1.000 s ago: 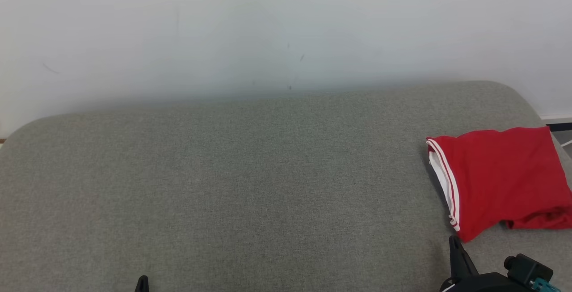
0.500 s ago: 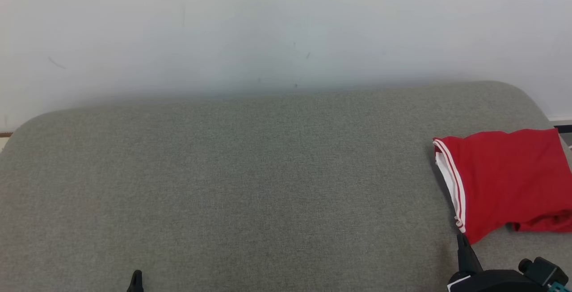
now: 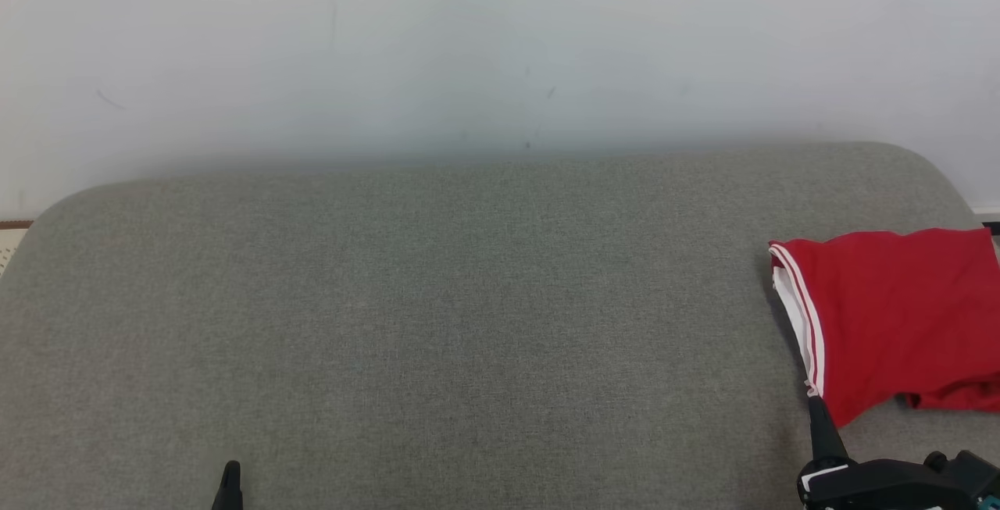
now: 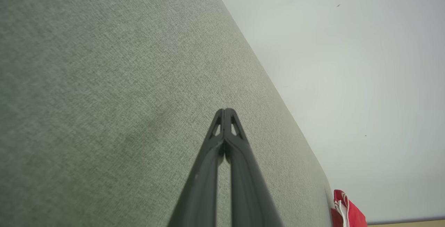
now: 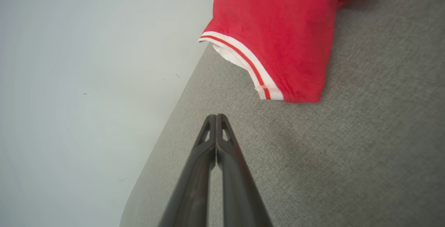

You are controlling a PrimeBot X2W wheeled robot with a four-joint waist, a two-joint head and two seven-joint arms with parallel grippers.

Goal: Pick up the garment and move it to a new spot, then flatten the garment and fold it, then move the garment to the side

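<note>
One red fabric garment (image 3: 898,315) with a white edge band and a thin red stripe is counted, and two pairs of long dark fingers are seen, one pair for each arm. The garment is laid folded on a grey fabric-covered padded surface (image 3: 437,322) with rounded corners, at its far right side, and part of it is cut off by the right border of the head view. Behind the padded surface a pale plain wall (image 3: 500,41) is seen, with a few small dark marks on it. Nothing is placed between the fingers and the garment, and the way to it is not blocked by any object. The right fingers (image 5: 194,178) are pressed together, tip against tip, and nothing is held between them. In the right wrist view their tips are seen above the grey surface, close to the striped corner of the garment (image 5: 278,22) but apart from it. The left fingers (image 4: 208,171) are also pressed together and nothing is held by them. They are pointed along the grey surface well apart from the garment (image 4: 347,213), which is seen small and far at the lower right of the left wrist view. The padded surface is not touched by either pair.
</note>
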